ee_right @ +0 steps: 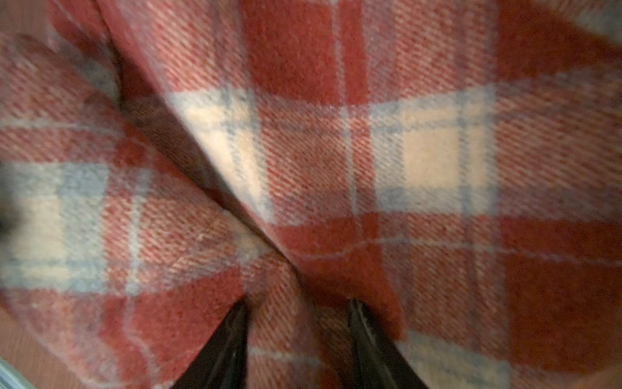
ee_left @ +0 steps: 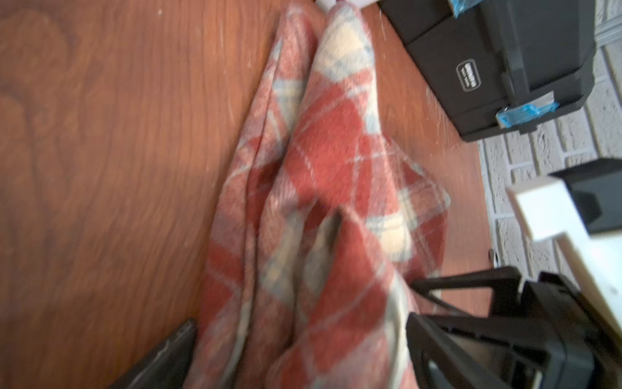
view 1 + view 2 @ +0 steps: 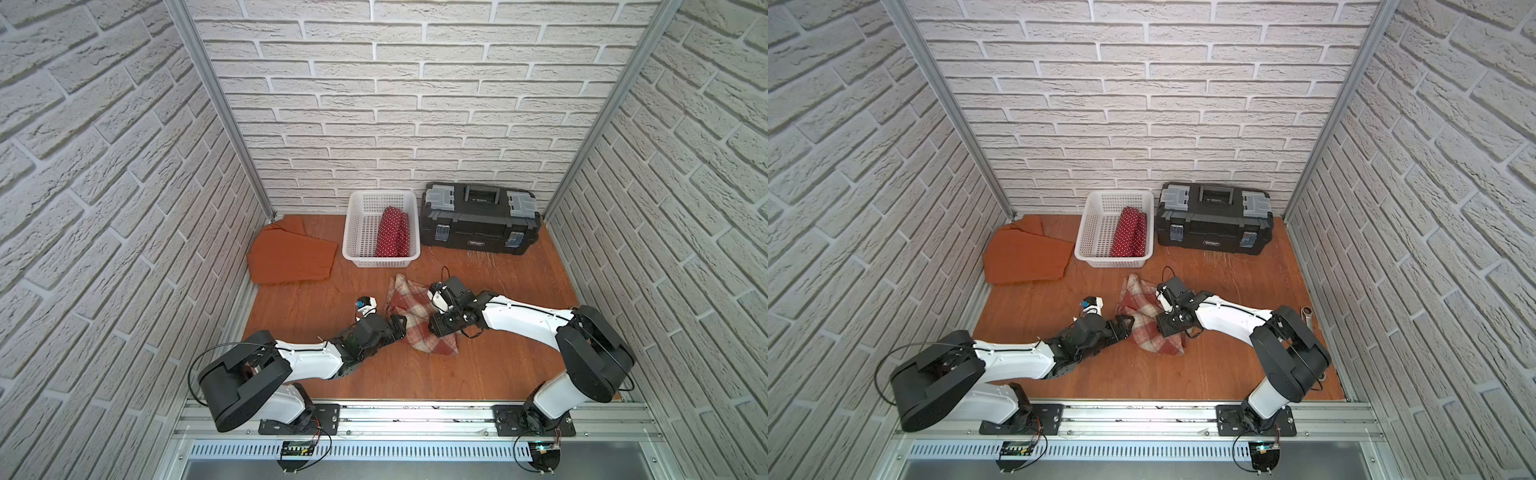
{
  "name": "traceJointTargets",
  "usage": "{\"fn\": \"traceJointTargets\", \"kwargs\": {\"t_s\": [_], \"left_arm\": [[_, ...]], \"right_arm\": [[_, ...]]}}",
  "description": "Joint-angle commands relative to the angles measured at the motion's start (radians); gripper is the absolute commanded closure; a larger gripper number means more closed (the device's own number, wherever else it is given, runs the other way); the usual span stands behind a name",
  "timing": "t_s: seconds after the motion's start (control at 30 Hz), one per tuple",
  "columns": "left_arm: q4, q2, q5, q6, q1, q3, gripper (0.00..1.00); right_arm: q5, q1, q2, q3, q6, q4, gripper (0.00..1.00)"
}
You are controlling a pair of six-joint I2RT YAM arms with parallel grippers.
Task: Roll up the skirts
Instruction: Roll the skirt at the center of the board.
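Observation:
The red-and-cream plaid skirt (image 3: 409, 299) (image 3: 1150, 340) lies crumpled in folds on the wooden floor at the centre. My left gripper (image 3: 401, 326) (image 2: 299, 323) is at its left edge, open wide, with bunched plaid cloth (image 2: 330, 151) between its fingers. My right gripper (image 3: 434, 328) (image 1: 298, 303) points down onto the skirt from the right. Its fingers are pressed into the cloth (image 1: 336, 134) and stand half open around a fold. The polka-dot skirt (image 3: 392, 235) lies rolled in the white basket (image 3: 380, 262). The rust-orange skirt (image 3: 291, 257) lies loosely folded at the back left.
A black toolbox (image 3: 478, 220) (image 2: 498, 67) stands against the back wall, right of the basket. Brick-patterned walls close in the floor on three sides. Both arm bases sit on the metal rail (image 3: 415, 409) at the front edge.

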State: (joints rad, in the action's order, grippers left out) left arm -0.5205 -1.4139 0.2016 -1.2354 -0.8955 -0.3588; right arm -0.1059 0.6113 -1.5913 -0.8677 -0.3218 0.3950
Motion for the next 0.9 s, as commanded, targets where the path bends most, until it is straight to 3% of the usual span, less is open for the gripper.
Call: {"fn": "traceJointTargets", "kwargs": {"t_s": [0.0, 0.17, 0.4, 0.5, 0.57, 0.6, 0.87], "left_arm": [[-0.052, -0.043, 0.070, -0.011, -0.005, -0.016, 0.02], [0.003, -0.033, 0.126, 0.028, 0.002, -0.024, 0.06], [0.023, -0.008, 0.111, 0.128, 0.037, -0.038, 0.35], [-0.010, -0.034, 0.070, 0.164, 0.048, -0.051, 0.56], [-0.040, -0.063, 0.040, 0.163, 0.057, -0.056, 0.85], [-0.041, -0.075, 0.030, 0.162, 0.062, -0.064, 0.93], [-0.056, -0.126, -0.019, 0.168, 0.072, -0.093, 1.00]], "right_arm": [[0.024, -0.005, -0.007, 0.020, 0.010, 0.040, 0.50], [0.031, -0.005, 0.008, 0.028, 0.007, 0.055, 0.50], [-0.001, -0.005, 0.002, 0.035, 0.006, 0.053, 0.50], [-0.008, -0.005, 0.008, 0.044, 0.001, 0.046, 0.50], [-0.008, -0.005, 0.012, 0.047, -0.001, 0.048, 0.50], [-0.012, -0.005, 0.016, 0.047, 0.000, 0.047, 0.49], [0.001, -0.005, 0.046, 0.067, -0.015, 0.058, 0.49]]}}
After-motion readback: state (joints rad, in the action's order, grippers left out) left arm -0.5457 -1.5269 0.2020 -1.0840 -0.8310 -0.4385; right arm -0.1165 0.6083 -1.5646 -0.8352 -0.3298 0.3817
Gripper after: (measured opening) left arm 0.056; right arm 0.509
